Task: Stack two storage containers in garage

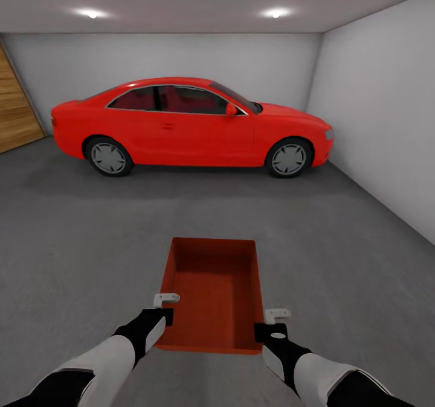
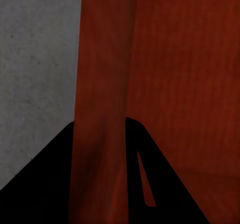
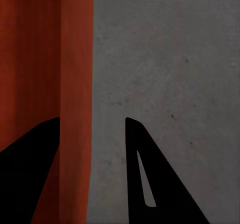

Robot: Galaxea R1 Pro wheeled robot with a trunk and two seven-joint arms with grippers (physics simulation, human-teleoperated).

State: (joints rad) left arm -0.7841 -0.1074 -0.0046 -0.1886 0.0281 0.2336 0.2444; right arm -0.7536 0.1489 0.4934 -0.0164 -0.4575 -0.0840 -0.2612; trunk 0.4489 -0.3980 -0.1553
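Observation:
One orange-red storage container [image 1: 211, 298] lies lengthwise in front of me over the dark grey garage floor [image 1: 84, 244]; I cannot tell whether it touches the floor. My left gripper [image 1: 163, 310] is at its left long wall near the close end. In the left wrist view the left gripper [image 2: 100, 134] is shut on that wall of the container [image 2: 175, 84]. My right gripper [image 1: 275, 323] is at the right long wall. In the right wrist view the right gripper [image 3: 91, 129] straddles the container's wall [image 3: 75, 59], open, with floor showing beside one finger.
A red car [image 1: 193, 123] is parked across the back of the garage. An orange-brown wooden door [image 1: 15, 104] is at the far left. A white wall [image 1: 386, 123] runs along the right side. Open concrete lies between me and the car.

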